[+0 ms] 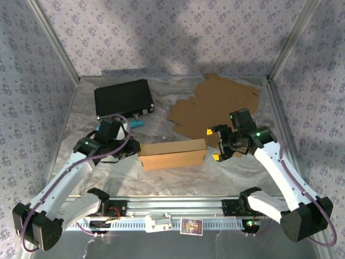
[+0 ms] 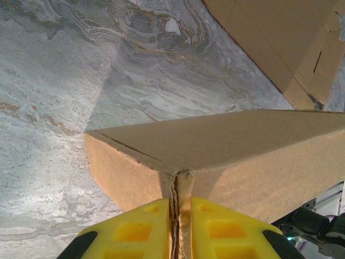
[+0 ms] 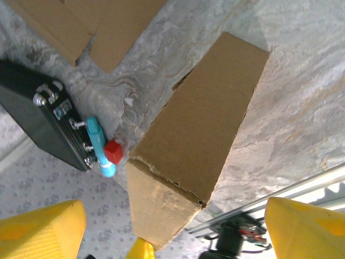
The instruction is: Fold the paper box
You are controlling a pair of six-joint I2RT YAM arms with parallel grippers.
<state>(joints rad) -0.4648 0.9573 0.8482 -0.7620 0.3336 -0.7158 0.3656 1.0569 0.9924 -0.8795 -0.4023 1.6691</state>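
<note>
Cardboard box [image 1: 172,154], long, matte, left gripper [image 2: 179,229] pinching its end, right gripper [image 1: 214,144] splayed.

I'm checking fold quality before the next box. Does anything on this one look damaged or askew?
Yes. The folded box has a ragged, frayed top edge at the end held by the left gripper, with a small gap at the corner. At the same end a flap sticks out, pinched in the left tool.
</note>
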